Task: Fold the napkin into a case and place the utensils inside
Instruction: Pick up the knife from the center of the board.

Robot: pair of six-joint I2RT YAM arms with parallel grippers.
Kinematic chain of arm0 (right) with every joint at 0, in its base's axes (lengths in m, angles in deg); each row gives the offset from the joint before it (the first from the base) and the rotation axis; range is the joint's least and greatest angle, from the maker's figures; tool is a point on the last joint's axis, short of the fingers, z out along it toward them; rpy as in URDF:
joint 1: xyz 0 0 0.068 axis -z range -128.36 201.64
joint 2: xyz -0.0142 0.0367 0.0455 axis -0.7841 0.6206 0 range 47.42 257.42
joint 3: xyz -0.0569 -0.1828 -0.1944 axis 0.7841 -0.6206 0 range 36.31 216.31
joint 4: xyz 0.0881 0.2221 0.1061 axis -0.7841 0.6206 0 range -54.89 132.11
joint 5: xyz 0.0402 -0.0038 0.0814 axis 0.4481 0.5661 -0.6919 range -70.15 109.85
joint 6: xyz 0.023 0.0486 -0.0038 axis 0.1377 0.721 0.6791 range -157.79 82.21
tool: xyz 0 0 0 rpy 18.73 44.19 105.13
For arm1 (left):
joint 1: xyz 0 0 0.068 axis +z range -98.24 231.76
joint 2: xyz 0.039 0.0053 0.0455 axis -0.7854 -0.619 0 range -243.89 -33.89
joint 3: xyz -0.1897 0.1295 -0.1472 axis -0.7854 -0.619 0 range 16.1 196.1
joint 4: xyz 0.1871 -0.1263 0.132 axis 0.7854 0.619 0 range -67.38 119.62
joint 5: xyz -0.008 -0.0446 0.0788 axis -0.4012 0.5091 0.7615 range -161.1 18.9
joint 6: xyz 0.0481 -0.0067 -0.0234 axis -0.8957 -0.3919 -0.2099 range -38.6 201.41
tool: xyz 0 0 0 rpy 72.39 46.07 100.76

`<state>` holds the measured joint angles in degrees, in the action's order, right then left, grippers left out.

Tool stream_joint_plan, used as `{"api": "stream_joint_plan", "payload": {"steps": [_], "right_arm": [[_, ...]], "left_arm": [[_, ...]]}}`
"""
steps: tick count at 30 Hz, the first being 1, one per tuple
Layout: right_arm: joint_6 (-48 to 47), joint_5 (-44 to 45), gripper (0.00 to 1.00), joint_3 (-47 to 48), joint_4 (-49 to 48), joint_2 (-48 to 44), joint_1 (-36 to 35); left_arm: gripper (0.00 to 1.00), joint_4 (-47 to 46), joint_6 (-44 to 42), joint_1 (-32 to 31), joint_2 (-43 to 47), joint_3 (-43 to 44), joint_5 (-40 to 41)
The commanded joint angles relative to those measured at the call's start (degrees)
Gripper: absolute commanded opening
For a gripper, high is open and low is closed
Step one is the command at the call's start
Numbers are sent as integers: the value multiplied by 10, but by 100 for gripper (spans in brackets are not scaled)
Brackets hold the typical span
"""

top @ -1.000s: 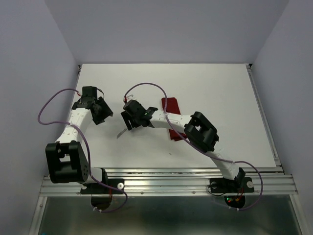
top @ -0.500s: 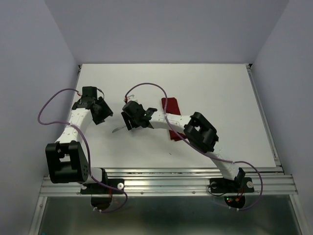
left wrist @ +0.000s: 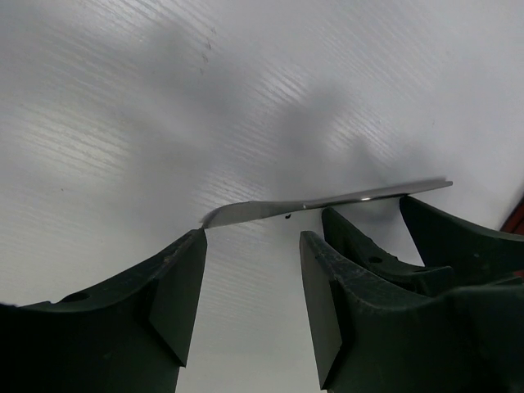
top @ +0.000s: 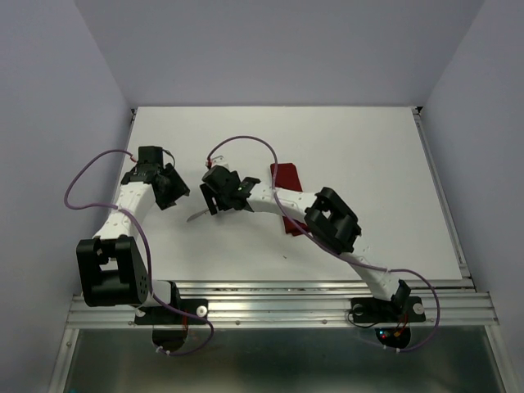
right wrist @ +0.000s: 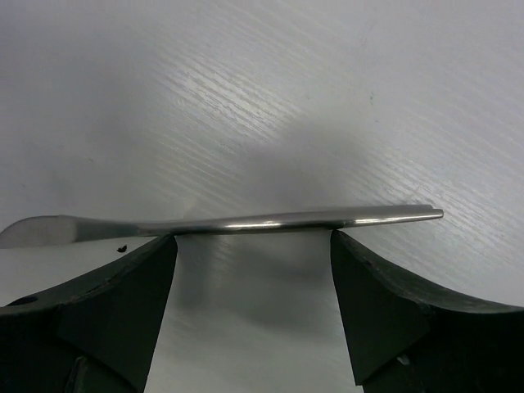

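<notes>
Caught the right gripper (right wrist: 254,246) spread wide, empty, above a knife (right wrist: 270,219) on the table (right wrist: 246,82). Found the left gripper (left wrist: 252,266) parted, empty, nearby.

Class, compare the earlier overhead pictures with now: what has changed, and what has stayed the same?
The right gripper edged left and farther up the table, jaws now wide open. The silver utensil swung from steeply slanted to gently slanted and lies ungripped beyond the fingertips. The left gripper and the napkin stayed put.
</notes>
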<state>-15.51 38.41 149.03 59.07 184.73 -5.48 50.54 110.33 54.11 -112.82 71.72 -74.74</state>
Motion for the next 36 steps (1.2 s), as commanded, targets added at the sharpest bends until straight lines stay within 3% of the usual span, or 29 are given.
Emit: {"api": "stream_joint_plan", "payload": {"steps": [1,14,20,29,30,36], "right_arm": [[18,-29,81,36,14,23,3],[29,-42,85,77,19,40,3],[4,-13,81,129,66,78,3],[-22,38,55,116,76,75,3],[-23,39,48,109,74,68,3],[-52,3,26,21,15,4,3]], "left_arm": [[61,-8,-12,3,12,-11,-4],[61,-9,-18,3,15,-13,-1],[61,-4,-19,3,13,-5,2],[61,-9,-16,3,8,-5,1],[61,-8,-16,4,8,-6,1],[61,-9,-17,3,7,-6,2]]}}
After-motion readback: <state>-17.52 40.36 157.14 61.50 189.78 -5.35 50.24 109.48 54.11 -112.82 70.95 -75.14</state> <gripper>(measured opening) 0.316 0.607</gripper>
